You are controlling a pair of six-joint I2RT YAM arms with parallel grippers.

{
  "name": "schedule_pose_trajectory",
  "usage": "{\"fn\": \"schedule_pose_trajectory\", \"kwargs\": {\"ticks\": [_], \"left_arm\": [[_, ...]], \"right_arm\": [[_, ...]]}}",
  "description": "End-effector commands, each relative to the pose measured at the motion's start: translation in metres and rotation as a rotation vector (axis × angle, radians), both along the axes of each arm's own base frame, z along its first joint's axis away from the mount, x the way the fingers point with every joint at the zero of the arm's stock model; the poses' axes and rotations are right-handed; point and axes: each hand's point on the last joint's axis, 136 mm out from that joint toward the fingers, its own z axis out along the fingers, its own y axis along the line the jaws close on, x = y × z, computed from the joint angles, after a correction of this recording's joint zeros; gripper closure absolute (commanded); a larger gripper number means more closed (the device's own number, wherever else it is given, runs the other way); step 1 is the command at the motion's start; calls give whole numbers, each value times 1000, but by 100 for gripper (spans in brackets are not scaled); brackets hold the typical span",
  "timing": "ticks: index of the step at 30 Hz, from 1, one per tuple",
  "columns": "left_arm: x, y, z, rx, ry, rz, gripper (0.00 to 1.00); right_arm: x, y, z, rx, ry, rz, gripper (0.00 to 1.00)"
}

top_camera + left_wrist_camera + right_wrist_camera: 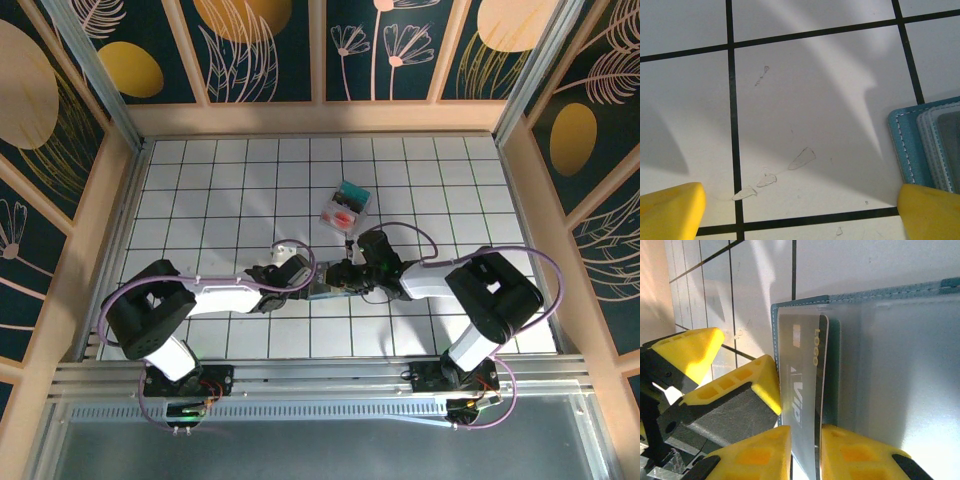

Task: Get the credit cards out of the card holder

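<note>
Card holder (pixel 880 340) lies open; right jaws pinch a card (pixel 802 370), left jaws wide. Next probably needs a straight outward pull.

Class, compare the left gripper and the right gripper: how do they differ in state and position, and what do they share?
The left gripper is wide open and holds nothing; the right gripper is closed narrowly on a grey card. The left gripper stands at the holder's corner over bare tile; the right gripper is over the holder itself. Both are yellow-tipped and work at the same holder.
</note>
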Motion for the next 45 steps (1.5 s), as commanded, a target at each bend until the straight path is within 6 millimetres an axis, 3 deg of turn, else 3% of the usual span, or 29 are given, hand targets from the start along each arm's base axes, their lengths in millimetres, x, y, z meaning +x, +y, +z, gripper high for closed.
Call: {"fn": "schedule_pose_trajectory", "kwargs": {"ticks": [1, 12, 22, 29, 36, 45], "left_arm": [[-7, 15, -17, 84, 44, 20, 1], [-8, 18, -20, 101, 55, 27, 1], [-10, 21, -22, 109, 59, 34, 1], [-8, 22, -18, 116, 47, 33, 1], [-1, 18, -1, 106, 10, 27, 1], [9, -4, 47, -28, -68, -12, 1]], "right_arm": [[3, 8, 28, 95, -60, 21, 80], [5, -2, 36, 105, -81, -2, 82], [6, -13, 32, 84, -72, -29, 88], [8, -25, 23, 8, -59, -57, 98], [10, -32, 13, -75, -39, -70, 100], [10, -30, 14, -108, -44, -68, 100]]}}
